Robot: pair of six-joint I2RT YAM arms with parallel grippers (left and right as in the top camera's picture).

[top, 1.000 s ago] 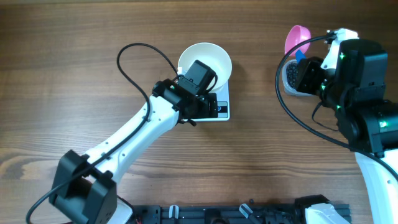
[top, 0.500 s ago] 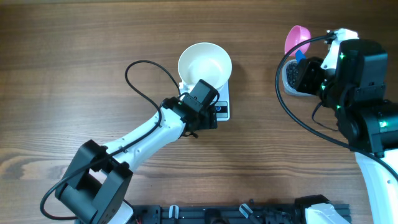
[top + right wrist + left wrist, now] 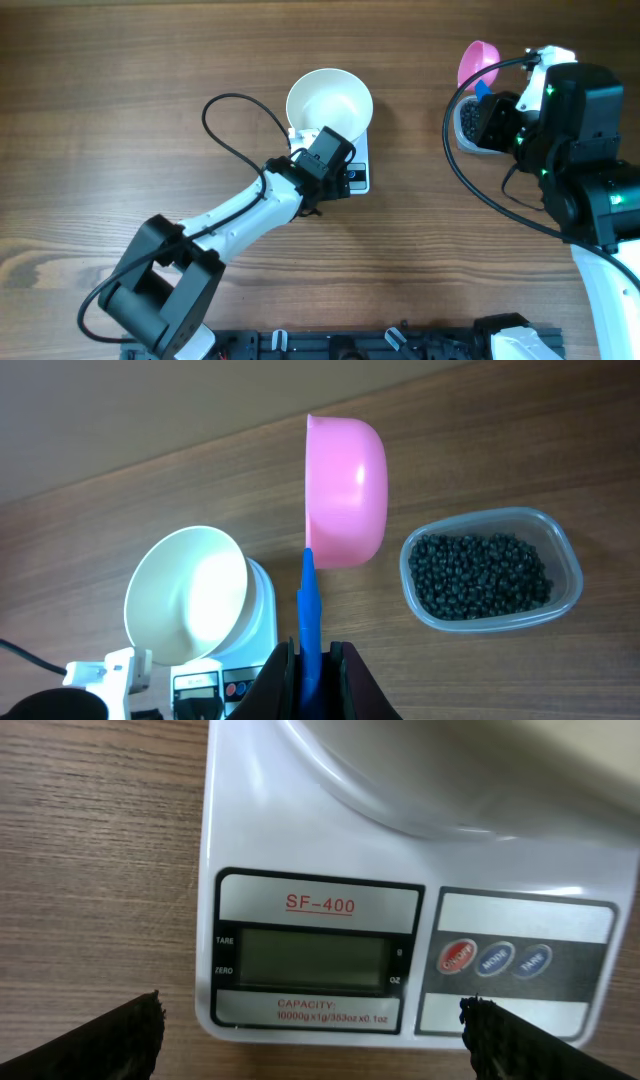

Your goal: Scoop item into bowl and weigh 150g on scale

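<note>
Left claw [image 3: 315, 1038] stands wide open and holds nothing, its two dark fingertips [image 3: 125, 1035] hanging just off the front edge of the scale [image 3: 260, 830]. Beyond them lies the display [image 3: 310, 960], which looks blank, and to its right a row of three small buttons [image 3: 495, 960], the red one nearest the display. Behind these the empty bowl [image 3: 440, 770] sits on the scale's plate.

Judging by this pose, the step in hand is waking or zeroing the scale before any scooping. To do it well, one fingertip should come down squarely on a single button, lightly enough that the scale does not slide on the table [image 3: 150, 80] or jog the bowl. The other finger should stay off the plate, since any weight there would spoil the zero. The display should show a reading with the bowl in place before the arm pulls back.

Farther off to the right, the right claw [image 3: 310, 670] is clamped on the blue handle of the pink scoop [image 3: 345, 490], held up in the air; no beads show in it. Farthest of all, the beads [image 3: 478, 575] lie in a clear tub [image 3: 570, 560], well apart from the scale.
</note>
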